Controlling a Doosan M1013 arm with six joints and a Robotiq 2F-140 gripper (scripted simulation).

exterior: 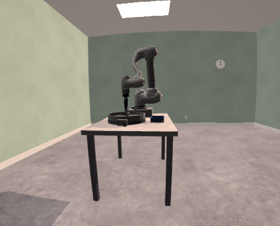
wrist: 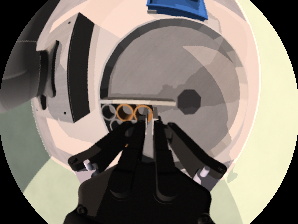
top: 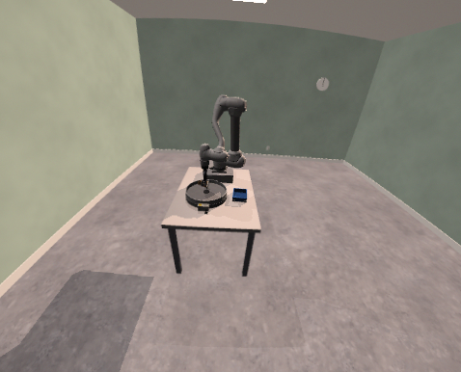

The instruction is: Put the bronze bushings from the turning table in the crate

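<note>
The round dark turning table (top: 205, 193) sits on the table top, also in the side view (exterior: 126, 117) and the wrist view (wrist: 169, 83). My gripper (wrist: 150, 112) points straight down over it and is shut on a bronze bushing (wrist: 143, 113). A second bronze bushing (wrist: 124, 112) lies just left of it, and a steel bushing (wrist: 111, 112) lies further left. My gripper also shows in the top and exterior views (top: 205, 183) (exterior: 125, 109). The blue crate (top: 240, 195) stands to the right of the turning table, but beyond it in the wrist view (wrist: 176, 2).
The arm's base (top: 222, 174) stands behind the turning table. A dark hub (wrist: 189, 100) marks the turning table's middle. A small yellow-marked box (top: 203, 207) sits at the turning table's front rim.
</note>
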